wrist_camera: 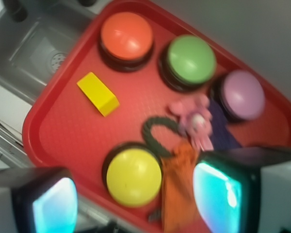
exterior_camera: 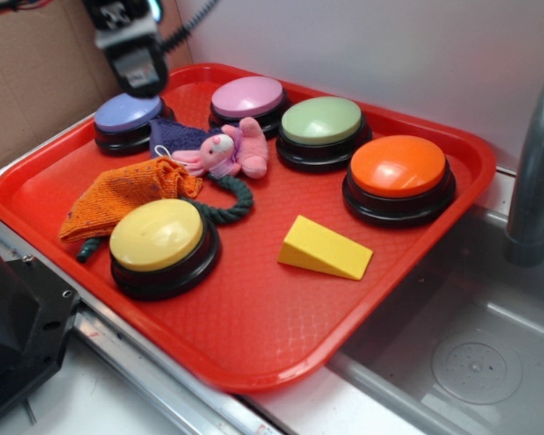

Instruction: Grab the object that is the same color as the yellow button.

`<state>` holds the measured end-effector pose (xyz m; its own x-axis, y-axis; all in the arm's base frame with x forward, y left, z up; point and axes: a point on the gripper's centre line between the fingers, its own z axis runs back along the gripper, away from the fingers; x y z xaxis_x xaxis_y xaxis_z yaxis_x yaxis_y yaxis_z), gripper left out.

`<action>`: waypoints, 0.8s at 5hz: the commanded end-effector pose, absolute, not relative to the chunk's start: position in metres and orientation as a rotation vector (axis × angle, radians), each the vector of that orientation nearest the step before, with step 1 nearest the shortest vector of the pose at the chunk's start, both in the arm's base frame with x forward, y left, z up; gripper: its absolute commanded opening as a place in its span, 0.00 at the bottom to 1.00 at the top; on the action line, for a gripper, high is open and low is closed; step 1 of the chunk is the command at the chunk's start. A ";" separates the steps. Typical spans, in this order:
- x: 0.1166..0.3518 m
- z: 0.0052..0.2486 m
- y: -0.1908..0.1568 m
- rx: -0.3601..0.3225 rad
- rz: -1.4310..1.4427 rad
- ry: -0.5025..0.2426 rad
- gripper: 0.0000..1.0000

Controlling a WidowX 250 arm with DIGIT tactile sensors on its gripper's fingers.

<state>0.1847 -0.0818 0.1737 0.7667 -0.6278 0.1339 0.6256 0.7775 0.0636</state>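
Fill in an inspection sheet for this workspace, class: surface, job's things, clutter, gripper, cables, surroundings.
Surface: red tray beside a sink.
Job's things: yellow wedge lies free near the tray's front right; yellow button at front left.
Clutter: orange button, green button, pink button, purple button; orange cloth, pink plush toy, dark rope.
Gripper: gripper above the purple button, empty, far from the wedge; jaws open.
Cables: one cable behind the gripper.
Surroundings: faucet, cardboard.
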 end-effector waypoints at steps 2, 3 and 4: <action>0.204 0.087 -0.118 -0.143 -1.099 -0.190 1.00; 0.209 0.059 -0.123 -0.098 -1.099 -0.158 1.00; 0.210 0.046 -0.127 -0.092 -1.125 -0.144 1.00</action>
<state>0.2170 -0.1201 0.0376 0.4441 -0.8852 0.1386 0.8950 0.4454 -0.0235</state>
